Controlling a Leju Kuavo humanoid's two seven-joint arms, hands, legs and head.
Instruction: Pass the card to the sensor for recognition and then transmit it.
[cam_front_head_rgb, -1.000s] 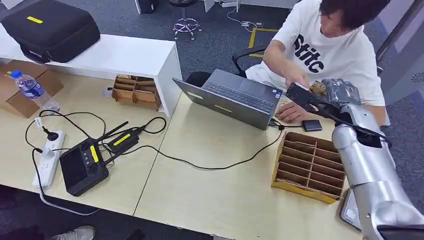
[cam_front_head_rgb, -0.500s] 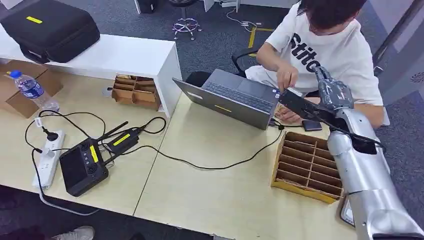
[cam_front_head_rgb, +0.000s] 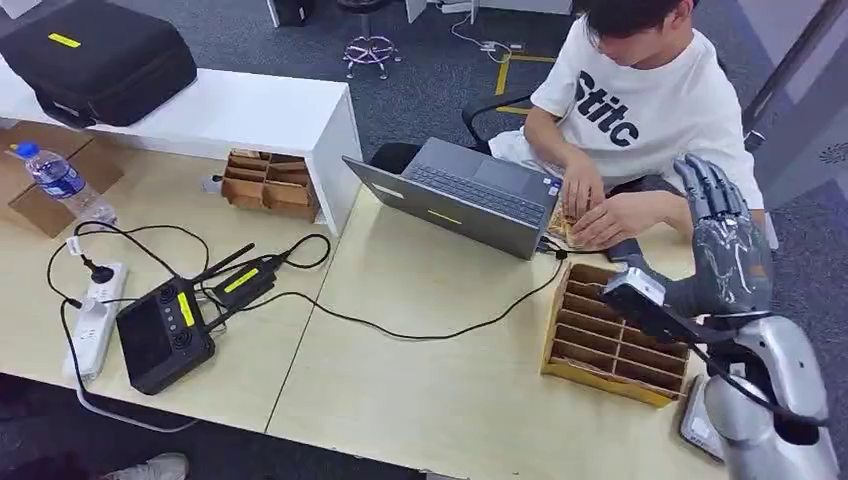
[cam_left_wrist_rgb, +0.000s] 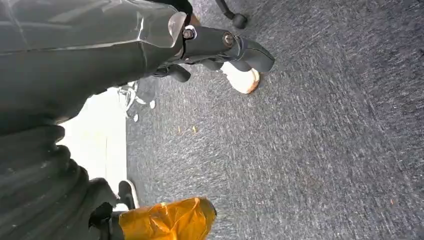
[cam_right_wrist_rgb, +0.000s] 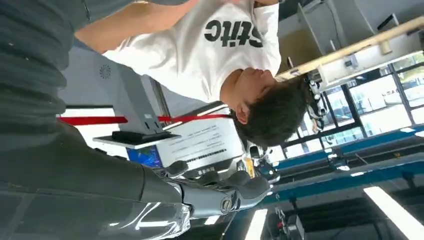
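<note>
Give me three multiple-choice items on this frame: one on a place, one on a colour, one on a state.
1. Where does the water bottle stand?
A. On the desk's far left, beside a cardboard box
B. Inside the divided tray
C. On the laptop

2. What colour is the case on the white shelf?
A. Red
B. Black with a small yellow mark
C. White

3. How is the right hand?
A. Gripping the bottle
B. Pressing the laptop keys
C. Raised with fingers spread, holding nothing

Answers:
1. A, the bottle stands at the left desk edge next to the box.
2. B, the case is black with a yellow strip on top.
3. C, the hand is up above the tray with fingers apart, while the person handles something beside the laptop.
</note>
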